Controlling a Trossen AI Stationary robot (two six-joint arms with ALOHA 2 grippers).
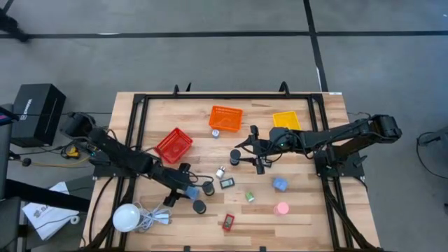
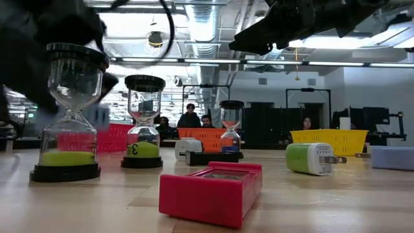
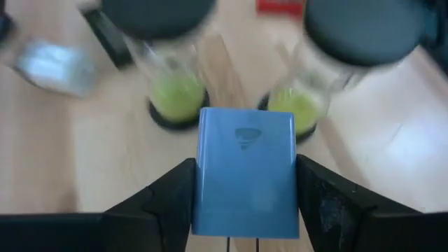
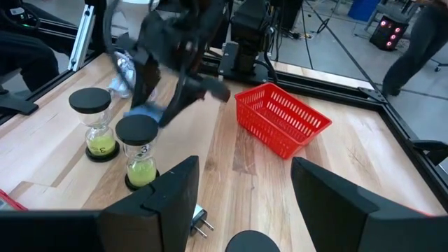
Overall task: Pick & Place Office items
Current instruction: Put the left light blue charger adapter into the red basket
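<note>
Between left gripper (image 3: 241,241) fingers, smooth flat blue block (image 3: 245,171); right gripper (image 4: 241,203) fingers spread.

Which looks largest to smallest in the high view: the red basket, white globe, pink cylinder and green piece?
1. red basket
2. white globe, a little smaller
3. pink cylinder
4. green piece, smallest

The camera looks straight down, so nearness hardly skews this.
</note>
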